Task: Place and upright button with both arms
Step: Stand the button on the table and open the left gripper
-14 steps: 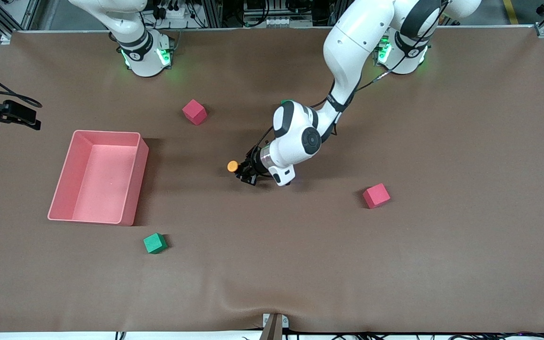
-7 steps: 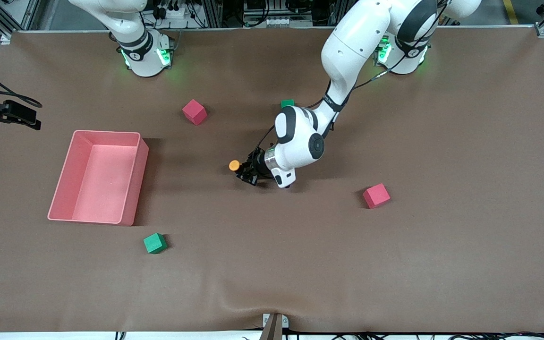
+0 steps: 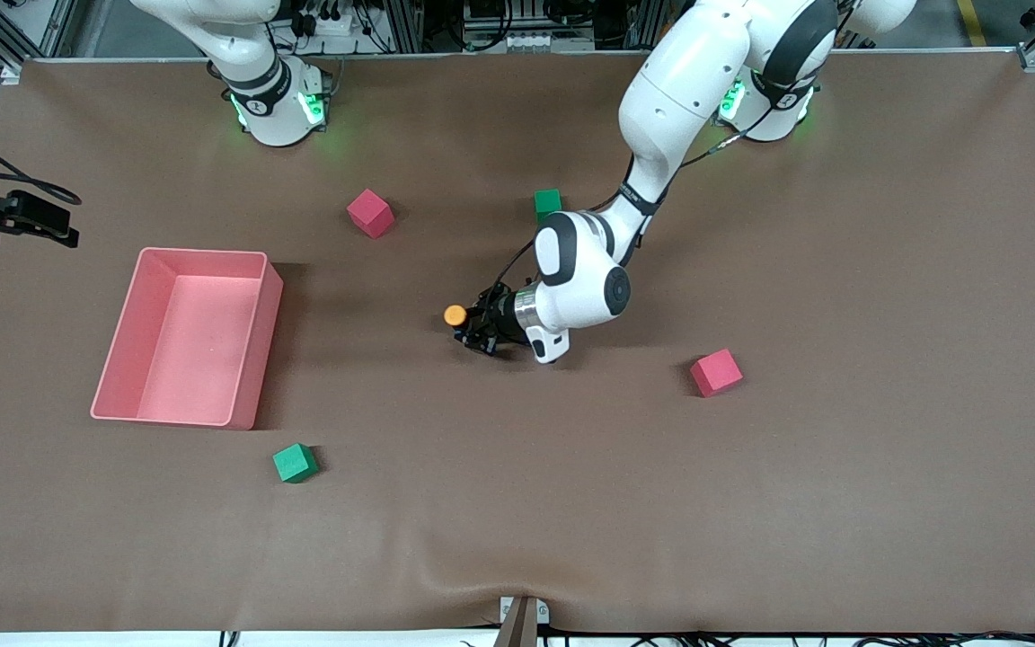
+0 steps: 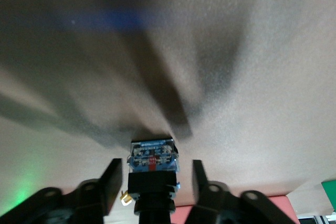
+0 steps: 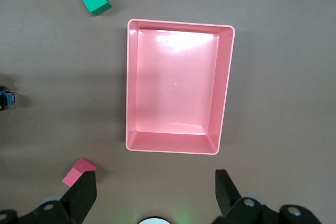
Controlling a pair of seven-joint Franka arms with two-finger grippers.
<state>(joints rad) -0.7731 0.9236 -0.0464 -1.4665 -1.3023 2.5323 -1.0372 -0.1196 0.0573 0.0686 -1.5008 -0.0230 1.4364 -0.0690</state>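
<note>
The button [image 3: 455, 315] is at the middle of the table, its round orange cap facing up. In the left wrist view its black body [image 4: 152, 182] with a blue base shows between the fingers. My left gripper [image 3: 469, 326] lies low over the table, open, with one finger [image 4: 111, 182] on each side of the button and a gap on both sides. My right gripper [image 5: 156, 174] is open and empty, held high over the table between the right arm's base and the pink bin, and waits. It shows at the left edge of the front view.
A pink bin [image 3: 252, 359] stands toward the right arm's end, also in the right wrist view [image 5: 127, 87]. Red cubes [image 3: 369, 213] [image 3: 716, 372] and green cubes [image 3: 295, 463] [image 3: 548, 202] lie around. The left arm's elbow hangs over the table's middle.
The left wrist and gripper have shifted a little toward the left arm's end, and the orange cap has shifted with them. The green cube beside the forearm is now uncovered. The right arm has not moved.
</note>
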